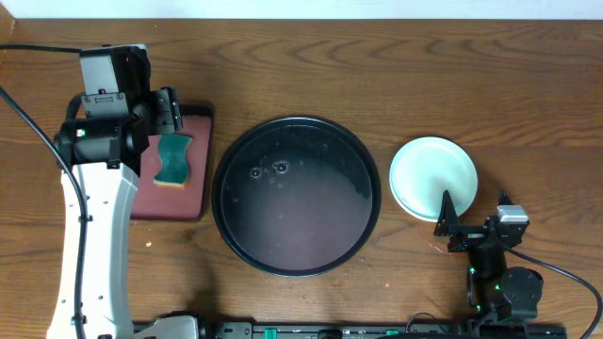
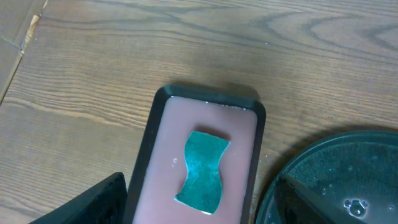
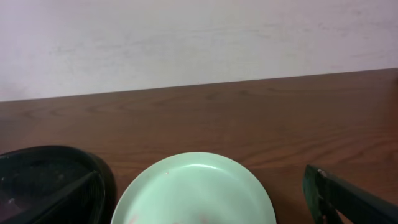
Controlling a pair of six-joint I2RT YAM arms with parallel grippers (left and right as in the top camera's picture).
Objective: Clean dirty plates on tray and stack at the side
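- Overhead: even, soft light; the tray carries a pale sheen from centre toward 6 o'clock.
- Left wrist view slightly soft; dark fingers blurred at 7 o'clock.
- Right wrist: wall bright.

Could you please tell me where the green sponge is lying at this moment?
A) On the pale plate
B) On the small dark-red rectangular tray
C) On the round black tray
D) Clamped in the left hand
B, since the green sponge lies flat on the small dark-red tray, to the left of the round black tray.
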